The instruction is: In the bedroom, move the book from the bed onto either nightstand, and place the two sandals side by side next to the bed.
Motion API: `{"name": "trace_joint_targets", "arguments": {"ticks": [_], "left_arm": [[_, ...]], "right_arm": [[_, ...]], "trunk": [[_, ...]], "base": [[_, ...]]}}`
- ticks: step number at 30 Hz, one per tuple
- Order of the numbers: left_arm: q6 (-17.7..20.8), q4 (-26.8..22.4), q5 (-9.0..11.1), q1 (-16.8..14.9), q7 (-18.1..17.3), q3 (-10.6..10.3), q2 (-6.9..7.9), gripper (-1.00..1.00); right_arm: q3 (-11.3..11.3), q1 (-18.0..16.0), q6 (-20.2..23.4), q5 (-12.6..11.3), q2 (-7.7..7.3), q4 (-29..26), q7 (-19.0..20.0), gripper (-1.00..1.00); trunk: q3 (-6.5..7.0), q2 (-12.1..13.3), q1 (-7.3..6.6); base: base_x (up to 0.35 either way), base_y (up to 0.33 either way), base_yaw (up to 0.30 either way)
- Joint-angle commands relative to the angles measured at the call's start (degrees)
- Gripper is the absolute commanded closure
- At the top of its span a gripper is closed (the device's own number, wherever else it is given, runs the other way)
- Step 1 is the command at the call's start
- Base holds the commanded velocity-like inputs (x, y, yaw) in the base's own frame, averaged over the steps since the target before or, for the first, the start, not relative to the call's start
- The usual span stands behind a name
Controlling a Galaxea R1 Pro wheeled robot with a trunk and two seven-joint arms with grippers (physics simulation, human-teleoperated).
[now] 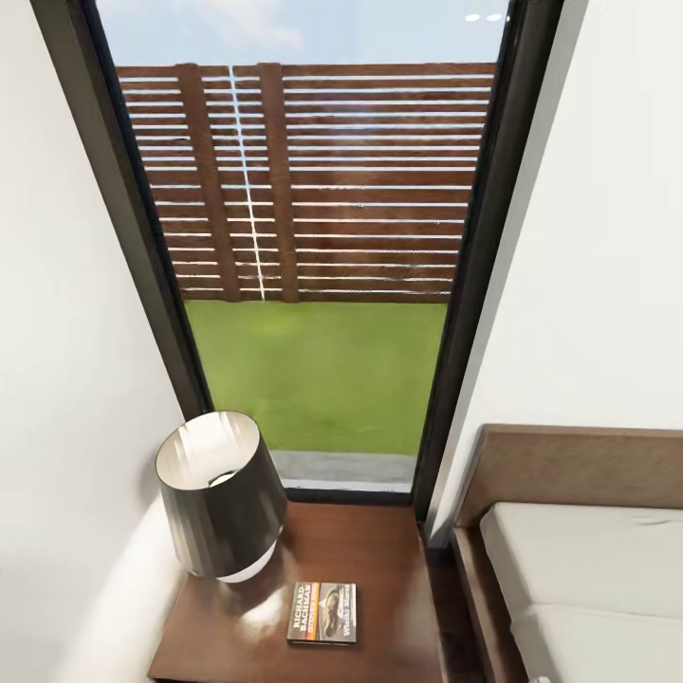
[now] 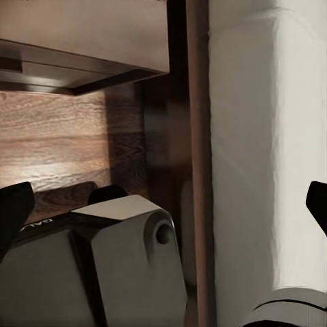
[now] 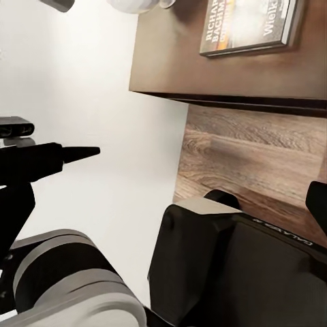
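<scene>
1. low beside the furniture, the right gripper [image 3: 167, 180] shows in its wrist view with black fingertips [image 3: 68, 155] far apart, wide and holding nothing; wood-plank floor [image 3: 252, 153] and a plain white wall [image 3: 88, 82] lie past it.
2. the left gripper [image 2: 167, 204] shows in its own wrist view as two dark tips at the frame edges, spread wide with nothing between them, over a grey robot housing [image 2: 116, 266].
3. beyond the right gripper, the small thin paperback book with a white and orange cover [image 3: 248, 24] lies flat on the glossy dark brown wooden nightstand [image 3: 225, 71].
4. from the head view, the book [image 1: 323, 612] rests on the near part of the nightstand [image 1: 379, 560], just right of a dark drum-shaded table lamp with a white base [image 1: 220, 498].
5. right of the nightstand stands the low bed with brown frame and pale mattress [image 1: 588, 560], headboard against the wall.
6. far behind, a tall black-framed window [image 1: 313, 237] shows a slatted brown fence [image 1: 313, 180] and green lawn [image 1: 318, 375].
</scene>
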Motion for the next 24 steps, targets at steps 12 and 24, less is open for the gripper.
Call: {"name": "trace_joint_targets", "arguments": {"ticks": [12, 24], "left_arm": [[-0.3, 0.1, 0.0, 0.0, -0.1, 0.1, -0.03, -1.0], [-0.3, 0.1, 0.0, 0.0, -0.1, 0.1, -0.03, -1.0]], "right_arm": [[-0.5, -0.1, -0.1, 0.4, -0.04, 0.2, 0.1, -1.0], [-0.6, 2.9, -0.1, 0.2, -0.71, 0.2, 0.1, -1.0]], "trunk": [[2.09, 4.8, -2.64], [4.25, 9.6, -5.27]], "base": [[0.0, 0.0, 0.0], [0.0, 0.0, 0.0]]}}
